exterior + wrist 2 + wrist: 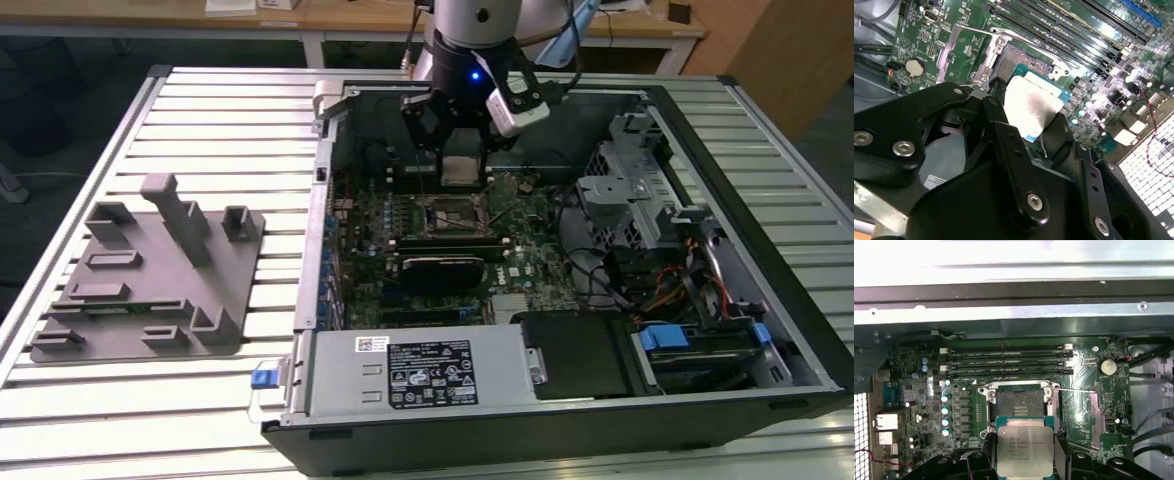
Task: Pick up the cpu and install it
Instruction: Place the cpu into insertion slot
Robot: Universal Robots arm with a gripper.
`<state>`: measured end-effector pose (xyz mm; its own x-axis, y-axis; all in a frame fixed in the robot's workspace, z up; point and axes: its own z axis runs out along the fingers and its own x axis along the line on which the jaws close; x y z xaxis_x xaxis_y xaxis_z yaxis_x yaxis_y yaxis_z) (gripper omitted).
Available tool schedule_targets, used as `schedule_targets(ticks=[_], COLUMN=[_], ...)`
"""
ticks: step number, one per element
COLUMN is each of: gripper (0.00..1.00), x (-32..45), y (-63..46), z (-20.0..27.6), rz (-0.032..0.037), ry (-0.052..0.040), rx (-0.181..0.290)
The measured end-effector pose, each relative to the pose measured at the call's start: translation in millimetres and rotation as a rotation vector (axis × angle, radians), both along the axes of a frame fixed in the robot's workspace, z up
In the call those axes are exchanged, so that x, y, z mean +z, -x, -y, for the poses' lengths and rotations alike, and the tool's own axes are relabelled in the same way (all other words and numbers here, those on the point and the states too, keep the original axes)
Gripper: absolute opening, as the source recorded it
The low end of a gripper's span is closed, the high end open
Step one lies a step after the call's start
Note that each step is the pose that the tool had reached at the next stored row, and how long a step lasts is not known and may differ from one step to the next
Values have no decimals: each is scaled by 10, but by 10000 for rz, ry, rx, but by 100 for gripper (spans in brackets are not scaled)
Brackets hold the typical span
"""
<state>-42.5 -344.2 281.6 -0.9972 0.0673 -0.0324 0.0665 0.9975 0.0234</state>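
Between the two black fingers (986, 456) of the gripper (1024, 456) sits the cpu (1020, 450), clamped by two opposite edges, with the jaws closed against its sides. In the first wrist view its silver lid faces the camera and a thin teal-green rim shows around it. In the second wrist view the same chip (1034, 107) appears tilted, one finger (1000, 97) pressed against its edge.

The chip is held off the board and is not seated. The socket (1019, 400) lies just beside it, framed in bright metal and dark inside, with no chip in it. A thin wire lever (1076, 389) runs out from one corner of the frame.

Around the socket is the green motherboard (1081, 430). Four long memory slots (1009, 362) lie parallel on the far side of the socket from the chip, and a coin cell (1108, 366) sits near their end.

In the exterior view the arm (474, 25) reaches down into the open computer case (747, 160), which lies on its side on a slatted metal table (227, 130). The gripper hangs over the board towards the case's far wall (the socket (451, 213) lies nearer the camera). A labelled power supply (414, 370) fills the near corner of the case. A grey tray (147, 290) with upright posts rests on the table at the exterior view's left, close beside the case
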Motion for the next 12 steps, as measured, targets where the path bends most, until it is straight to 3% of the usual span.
schedule_targets(ticks=[12], gripper=[55], x=[0], y=[0], z=[0], rz=[0], ry=[0], rx=[-940])
